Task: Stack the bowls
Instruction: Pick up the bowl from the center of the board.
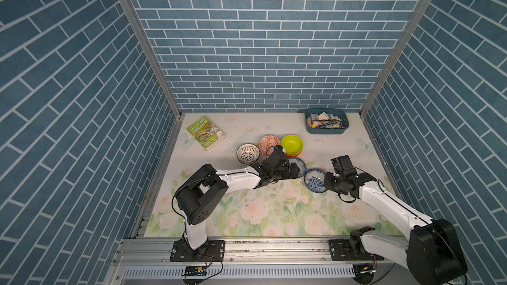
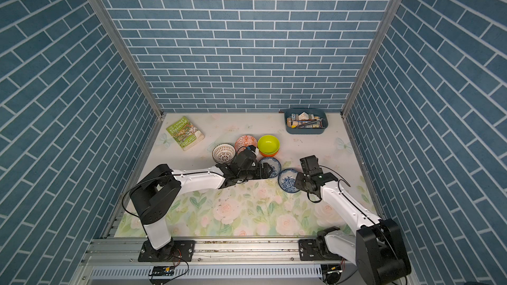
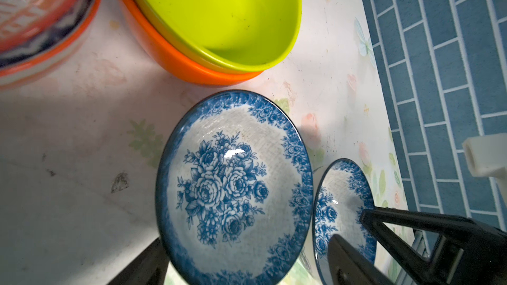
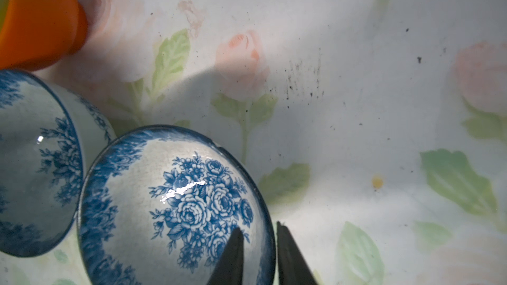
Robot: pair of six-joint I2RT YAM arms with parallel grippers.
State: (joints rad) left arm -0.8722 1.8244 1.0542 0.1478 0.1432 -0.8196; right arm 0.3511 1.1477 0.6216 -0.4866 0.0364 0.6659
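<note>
Two blue floral bowls sit side by side on the flowered table. My left gripper (image 3: 247,263) is open, one finger on each side of the nearer-centre floral bowl (image 3: 233,185) (image 1: 301,164). My right gripper (image 4: 258,228) (image 1: 325,180) is shut on the rim of the other floral bowl (image 4: 175,204) (image 1: 315,181), one finger inside and one outside. Behind them a lime green bowl (image 1: 292,142) is nested in a plain orange bowl (image 3: 175,53). To their left are an orange-and-white patterned bowl (image 1: 269,144), nested on others, and a black-and-white lattice bowl (image 1: 247,153).
A blue-grey tray (image 1: 326,130) of small items stands at the back right. A green book (image 1: 205,132) lies at the back left. Blue brick walls close in the table on three sides, and the metal rail (image 1: 247,246) with both arm bases runs along the front.
</note>
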